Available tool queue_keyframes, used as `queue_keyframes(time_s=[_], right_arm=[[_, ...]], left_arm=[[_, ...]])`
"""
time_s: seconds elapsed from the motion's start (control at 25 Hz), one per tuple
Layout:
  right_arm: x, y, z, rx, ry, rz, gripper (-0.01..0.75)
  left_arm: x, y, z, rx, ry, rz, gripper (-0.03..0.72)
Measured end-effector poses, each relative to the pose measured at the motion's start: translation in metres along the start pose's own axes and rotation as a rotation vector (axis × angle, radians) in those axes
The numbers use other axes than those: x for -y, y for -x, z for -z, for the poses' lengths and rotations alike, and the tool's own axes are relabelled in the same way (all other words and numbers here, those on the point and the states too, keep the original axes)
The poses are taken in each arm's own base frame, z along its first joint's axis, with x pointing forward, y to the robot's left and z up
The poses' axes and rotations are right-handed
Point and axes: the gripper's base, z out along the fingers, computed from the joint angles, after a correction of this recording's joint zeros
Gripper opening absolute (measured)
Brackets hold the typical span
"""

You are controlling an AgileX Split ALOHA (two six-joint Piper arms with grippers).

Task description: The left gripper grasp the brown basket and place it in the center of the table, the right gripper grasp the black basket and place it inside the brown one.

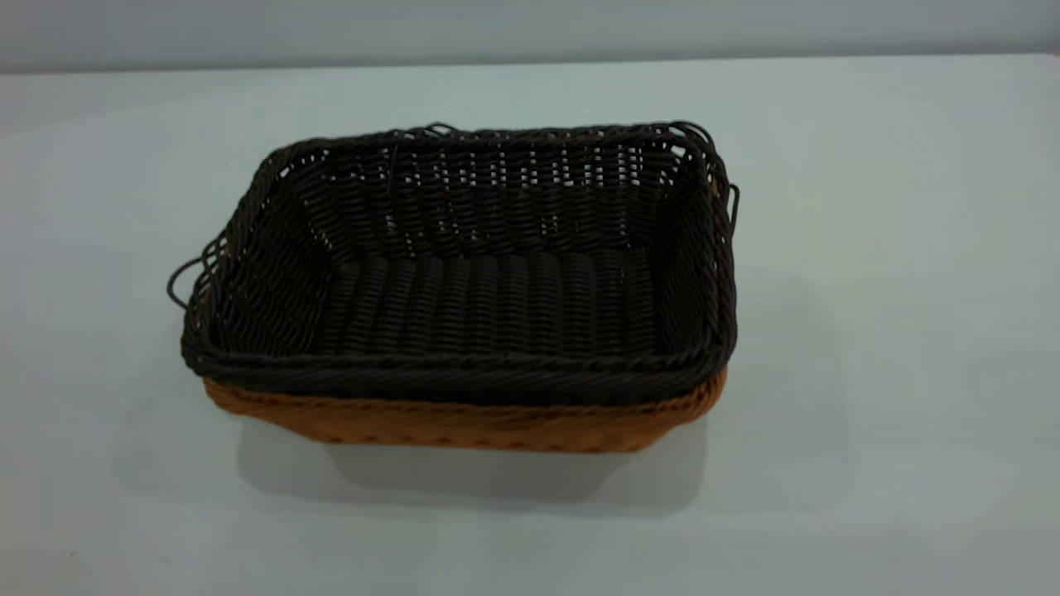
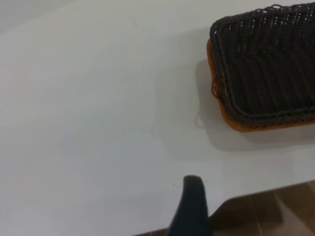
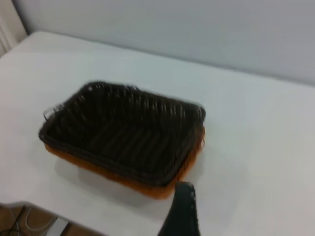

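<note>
The black basket (image 1: 489,273) sits nested inside the brown basket (image 1: 464,424) in the middle of the table (image 1: 869,331). Only the brown basket's lower front wall and a strip of its rim show under the dark rim. In the left wrist view the stacked baskets (image 2: 268,69) lie well away from the left gripper (image 2: 191,209), which hangs over bare table near the table's edge and holds nothing. In the right wrist view the right gripper (image 3: 181,211) is a dark shape raised just beside the brown basket's corner (image 3: 189,162), apart from both baskets (image 3: 123,132). Neither gripper shows in the exterior view.
Loose strand loops stick out from the baskets' left side (image 1: 184,281) and far right corner (image 1: 729,194). The table's edge and brown floor (image 2: 275,211) lie close to the left gripper. A pale wall (image 1: 530,29) stands behind the table.
</note>
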Motion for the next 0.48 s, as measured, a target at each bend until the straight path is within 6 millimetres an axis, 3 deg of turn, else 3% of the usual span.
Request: queue_keyframes(time_s=[0.2,0.48], right_arm=[[0.017,-0.036,-0.019,-0.081,-0.134,0.01,0.59],[0.036,-0.049,-0.04,-0.097,-0.253,-0.002,0.59]], left_arm=[[0.001,-0.027,-0.005,0.033,0.003,0.011,0.584],[0.001,-0.045,-0.021,0.003,0.005,0.018,0.584]])
